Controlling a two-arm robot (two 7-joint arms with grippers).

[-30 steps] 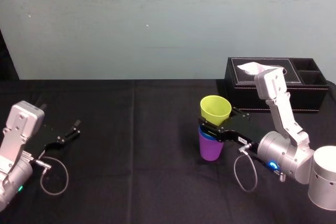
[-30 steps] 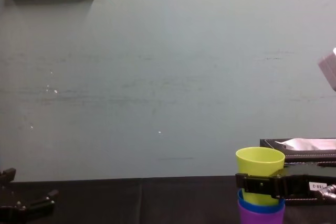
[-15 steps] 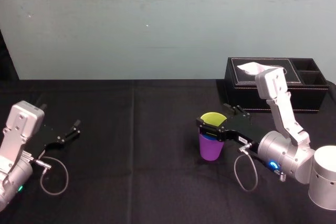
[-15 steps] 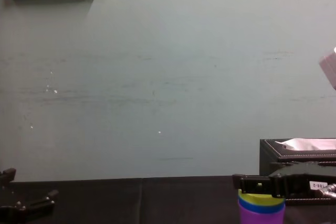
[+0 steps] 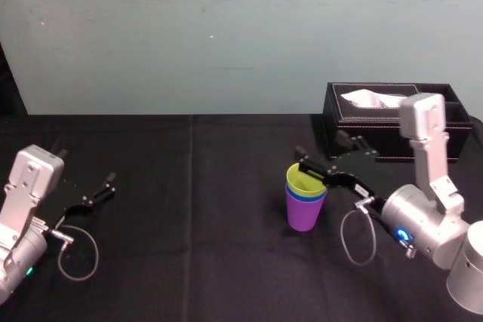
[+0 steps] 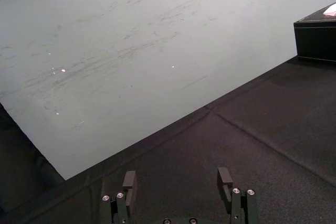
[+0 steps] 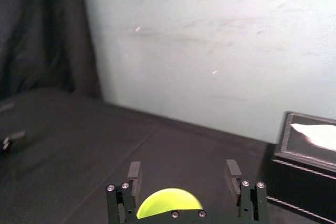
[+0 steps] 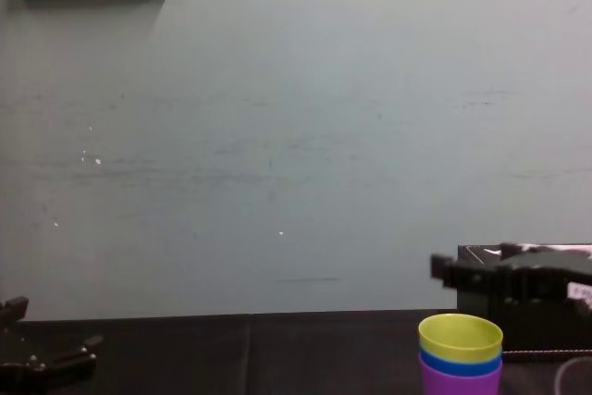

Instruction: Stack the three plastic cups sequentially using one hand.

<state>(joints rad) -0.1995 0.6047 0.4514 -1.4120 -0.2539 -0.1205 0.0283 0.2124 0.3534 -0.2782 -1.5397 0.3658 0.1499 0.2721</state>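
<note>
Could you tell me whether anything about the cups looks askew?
Nothing stands out: yellow-green cup, blue cup and purple cup sit nested and upright. The right gripper is open above the stack; the left gripper rests far left.

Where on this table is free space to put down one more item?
The wide black cloth between the left claw and the stacked cups is bare, and so is the strip in front of the cups. It is crowded on the right: the open right claw hovers just above the cups, with the tissue box close behind.
</note>
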